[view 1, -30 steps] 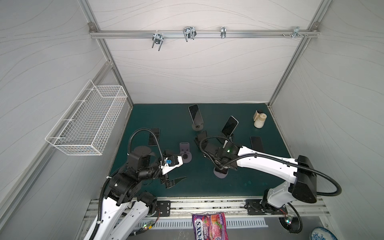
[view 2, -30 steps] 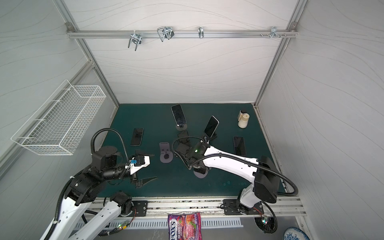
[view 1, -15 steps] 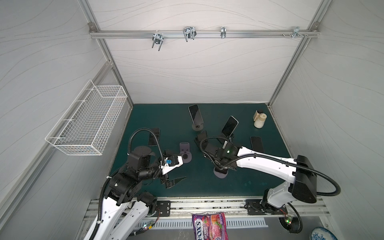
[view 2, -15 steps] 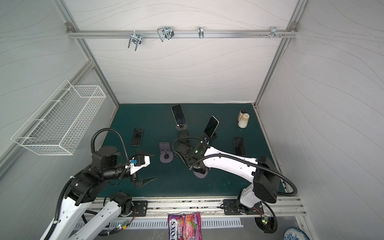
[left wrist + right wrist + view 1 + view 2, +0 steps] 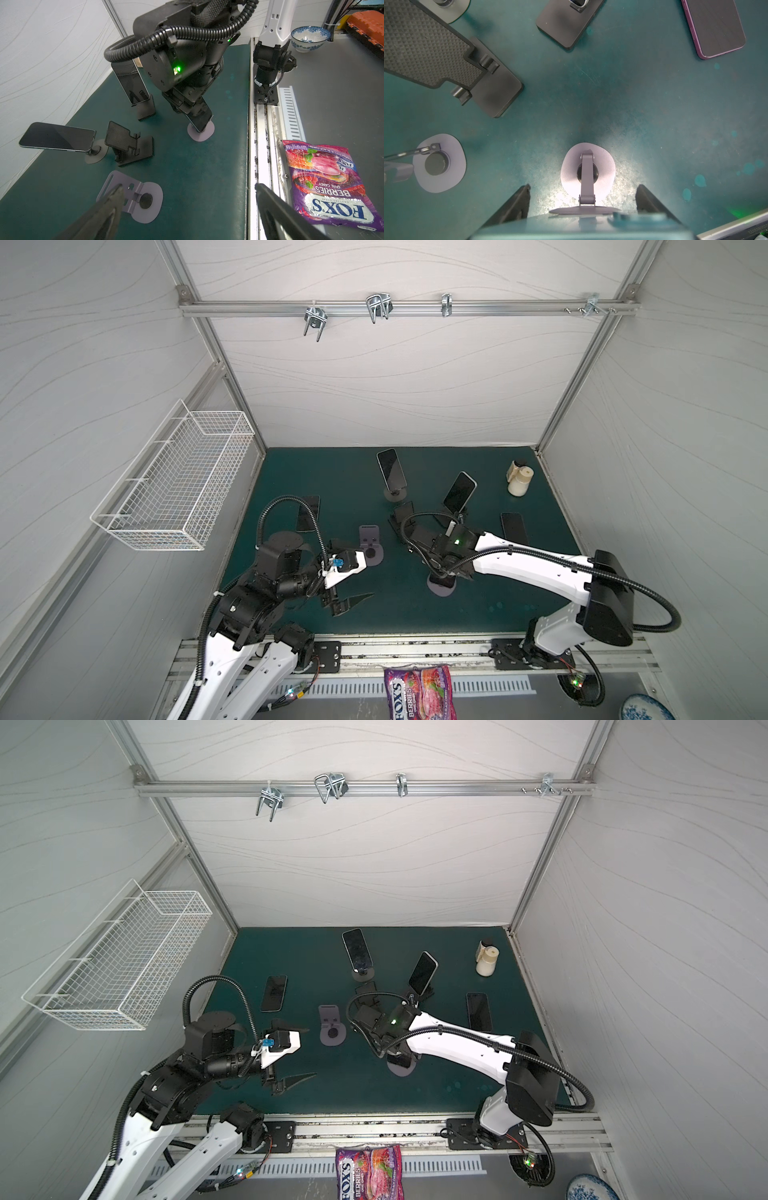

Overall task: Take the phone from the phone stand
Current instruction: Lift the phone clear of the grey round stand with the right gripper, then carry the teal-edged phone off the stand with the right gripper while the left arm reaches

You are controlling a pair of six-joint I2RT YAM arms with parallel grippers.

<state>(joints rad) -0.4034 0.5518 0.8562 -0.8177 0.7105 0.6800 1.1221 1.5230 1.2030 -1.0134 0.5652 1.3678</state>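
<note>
A dark phone (image 5: pixel 199 118) leans on a lavender phone stand (image 5: pixel 202 134) near the mat's front middle. My right gripper (image 5: pixel 582 187) comes down over the phone from above and is shut on its two long edges. The phone's teal back (image 5: pixel 581 228) shows only low down between the fingers, and the stand's arm and round base (image 5: pixel 604 164) show beyond it. In both top views the right gripper (image 5: pixel 446 572) (image 5: pixel 401 1052) hides most of the phone. My left gripper (image 5: pixel 188 187) hangs open and empty over the front left of the mat.
Two more phones (image 5: pixel 390 468) (image 5: pixel 459 491) stand on stands at the back. Other phones lie flat at the left (image 5: pixel 308 512) and right (image 5: pixel 514 526). An empty black stand (image 5: pixel 405 516), an empty lavender stand (image 5: pixel 370 547), a small bottle (image 5: pixel 518 481) and a candy bag (image 5: pixel 419 693) are nearby.
</note>
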